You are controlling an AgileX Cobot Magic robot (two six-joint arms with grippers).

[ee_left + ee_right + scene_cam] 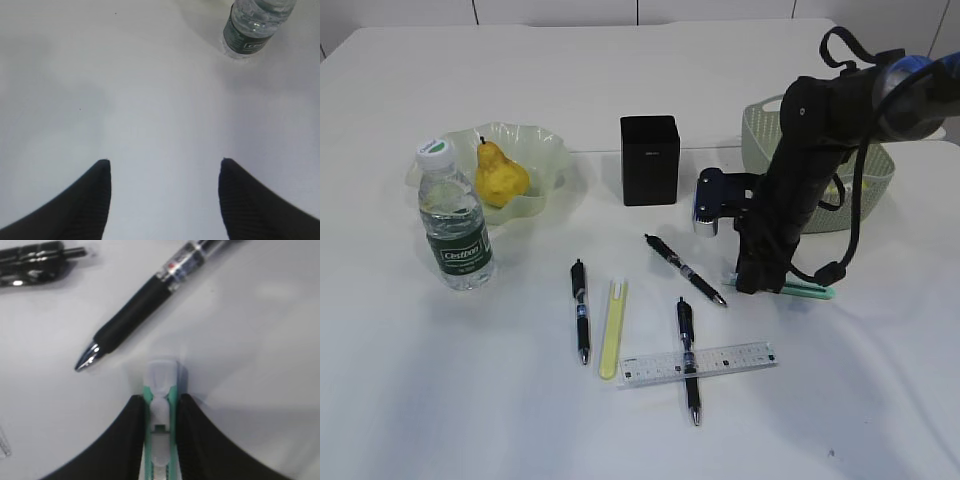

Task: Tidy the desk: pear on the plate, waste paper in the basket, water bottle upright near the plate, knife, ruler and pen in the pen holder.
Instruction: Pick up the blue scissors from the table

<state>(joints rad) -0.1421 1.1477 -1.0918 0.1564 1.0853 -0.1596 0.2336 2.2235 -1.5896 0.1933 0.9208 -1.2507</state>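
Right gripper (160, 415) clamps the teal utility knife (160, 390) flat on the table, pinching its narrow sides for carrying to the pen holder (650, 160).

The table (440, 400) looks smooth and matt white. The bottle (454, 225) is clear glossy plastic, the plate (545, 145) translucent green plastic, the holder (650, 160) matt black. The ruler (720, 360) is transparent plastic. The pen (140, 310) has a shiny metal tip and matt black grip. The basket (760, 135) is perforated matt plastic.
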